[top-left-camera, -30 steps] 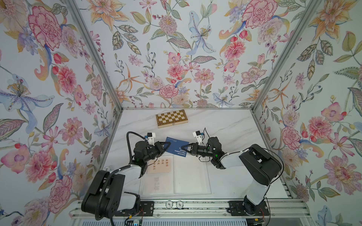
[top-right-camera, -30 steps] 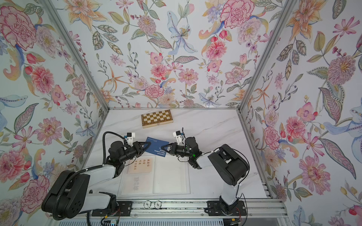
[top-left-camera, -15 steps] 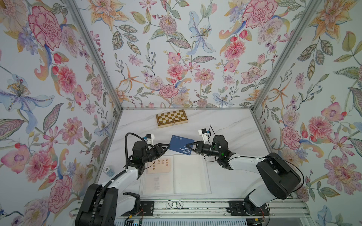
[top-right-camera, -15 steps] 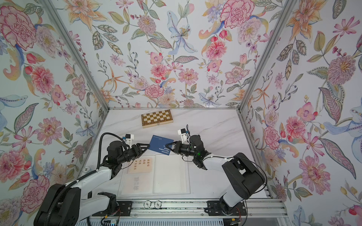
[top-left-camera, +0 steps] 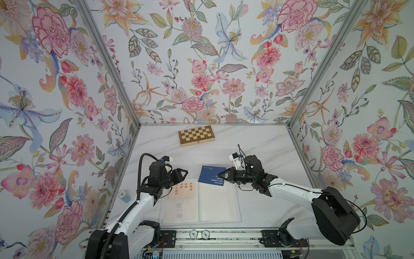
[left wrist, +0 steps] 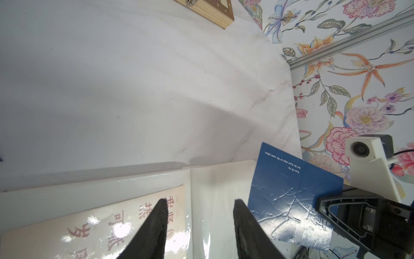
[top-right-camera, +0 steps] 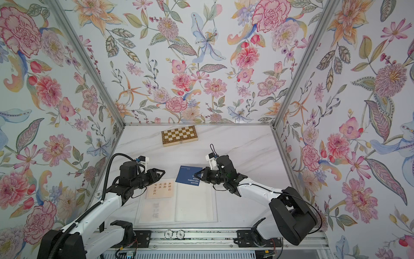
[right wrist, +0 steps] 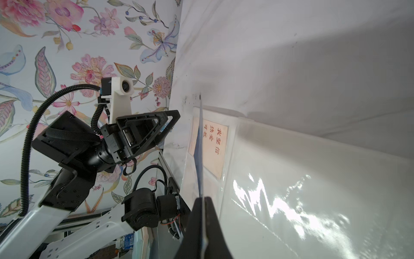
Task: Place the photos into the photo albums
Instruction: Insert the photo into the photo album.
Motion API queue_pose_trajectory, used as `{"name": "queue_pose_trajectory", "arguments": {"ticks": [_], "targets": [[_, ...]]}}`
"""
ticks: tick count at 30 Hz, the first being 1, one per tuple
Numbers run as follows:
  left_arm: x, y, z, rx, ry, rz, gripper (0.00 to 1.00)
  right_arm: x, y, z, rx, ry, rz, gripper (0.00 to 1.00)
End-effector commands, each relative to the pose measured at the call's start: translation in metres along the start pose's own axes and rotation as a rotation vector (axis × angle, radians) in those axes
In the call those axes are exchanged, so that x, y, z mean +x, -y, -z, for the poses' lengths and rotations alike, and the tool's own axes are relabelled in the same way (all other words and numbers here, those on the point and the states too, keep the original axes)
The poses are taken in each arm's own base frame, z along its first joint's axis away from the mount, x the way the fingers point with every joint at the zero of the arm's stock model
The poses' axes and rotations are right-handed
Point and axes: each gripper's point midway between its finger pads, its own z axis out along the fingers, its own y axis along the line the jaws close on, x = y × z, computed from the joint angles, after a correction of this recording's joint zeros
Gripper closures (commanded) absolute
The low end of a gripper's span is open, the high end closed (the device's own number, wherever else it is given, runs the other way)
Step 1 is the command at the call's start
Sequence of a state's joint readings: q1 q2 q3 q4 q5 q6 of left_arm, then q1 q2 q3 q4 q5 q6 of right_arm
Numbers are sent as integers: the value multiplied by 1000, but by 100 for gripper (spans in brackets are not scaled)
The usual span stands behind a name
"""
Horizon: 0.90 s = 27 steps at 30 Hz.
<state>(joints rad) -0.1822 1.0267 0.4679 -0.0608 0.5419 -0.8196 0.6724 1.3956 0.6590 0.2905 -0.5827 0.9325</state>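
The photo album (top-left-camera: 218,201) is seen lying open on the white table (top-left-camera: 257,145), close to the robot's base. A cream card (top-left-camera: 182,190) with red Chinese text is lodged in the sleeve of its left page. A navy blue card (top-left-camera: 209,173) is held tilted over the far edge of the right page, one end pinched between the closed jaws of the right gripper (right wrist: 202,198). The left gripper (left wrist: 200,203) is poised over the cream card, its jaws parted and nothing held between them. A checkered wooden box (top-left-camera: 196,135) is set well apart, near the back wall.
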Motion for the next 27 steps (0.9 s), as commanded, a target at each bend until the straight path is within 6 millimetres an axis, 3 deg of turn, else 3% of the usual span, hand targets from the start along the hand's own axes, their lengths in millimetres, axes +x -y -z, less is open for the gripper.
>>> {"name": "queue_pose_trajectory", "arguments": {"ticks": [1,9,15,18,27], "targets": [[5,-18,6,-105,-29,-42,54,21,4,1,61,-77,-1,100],[16,-27,4,-131,-70,-48,54,58,-5,3,124,-181,28,100],[18,-42,24,-277,-59,-131,54,82,-5,5,190,-246,40,100],[20,-47,32,-340,-61,-169,53,89,-4,4,247,-262,55,100],[37,-64,29,-400,-93,-180,53,103,-7,-8,402,-290,111,100]]}}
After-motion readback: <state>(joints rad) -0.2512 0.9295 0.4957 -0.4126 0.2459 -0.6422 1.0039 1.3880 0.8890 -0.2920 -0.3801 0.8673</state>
